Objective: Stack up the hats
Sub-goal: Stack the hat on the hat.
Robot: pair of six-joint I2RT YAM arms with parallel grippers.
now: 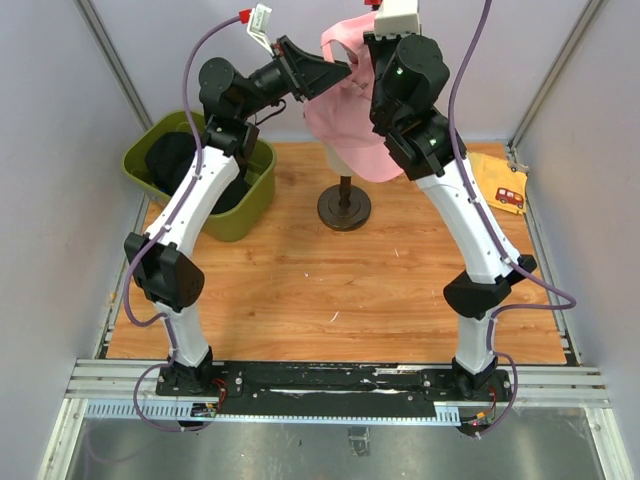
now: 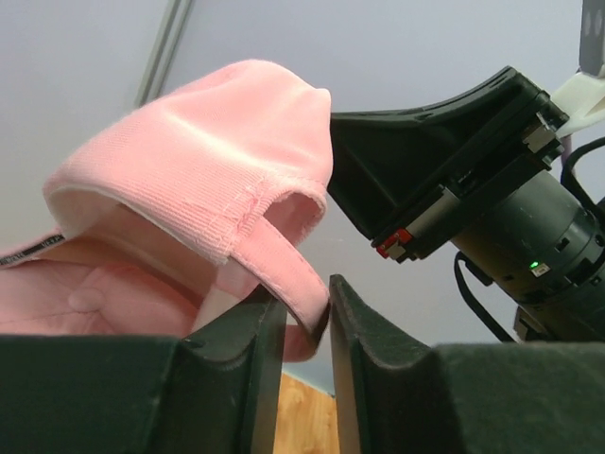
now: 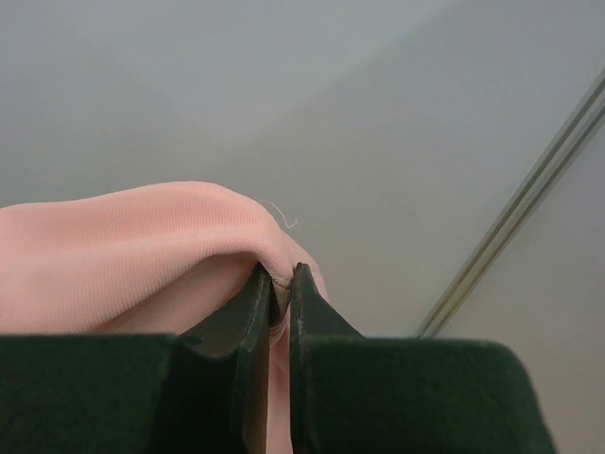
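A pink hat (image 1: 345, 115) hangs high over the stand, held between both arms. In the left wrist view the pink hat (image 2: 189, 151) has its back strap (image 2: 284, 260) down between the fingers of my left gripper (image 2: 307, 288), which close on it. My right gripper (image 3: 281, 274) is shut on a fold of the pink hat (image 3: 123, 246) at its far edge. From above, the left gripper (image 1: 335, 72) meets the hat from the left and the right gripper (image 1: 365, 50) from the right. Dark hats (image 1: 180, 160) lie in the bin.
The olive-green bin (image 1: 250, 200) stands at the back left of the wooden table. A dark mannequin stand (image 1: 345, 205) is under the pink hat, its head hidden. A yellow cloth with a red car (image 1: 500, 185) lies at the back right.
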